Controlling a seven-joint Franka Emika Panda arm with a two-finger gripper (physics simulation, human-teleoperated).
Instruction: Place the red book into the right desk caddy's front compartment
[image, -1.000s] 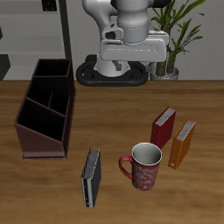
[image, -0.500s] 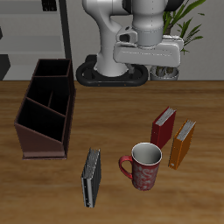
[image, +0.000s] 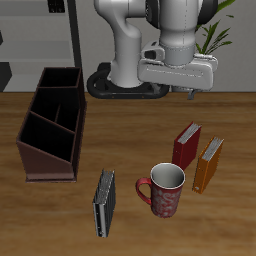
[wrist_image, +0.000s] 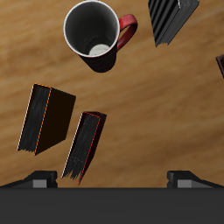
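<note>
1. Gripper (image: 190, 93): raised above the table (image: 120, 125), fingers spread apart, nothing between them.
2. Red book (image: 187, 145): upright on the table below the gripper, beside the orange-brown book (image: 208, 165).
3. Mug (image: 165, 189): just in front of the red book.
4. Black-grey book (image: 104, 203): nearer the front edge.
5. Right desk caddy (image: 50, 125): well apart from the red book, across the table.

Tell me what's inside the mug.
The mug looks empty: dark inner wall and bare bottom show in the wrist view. In the exterior view, the mug hides its own bottom.
</note>
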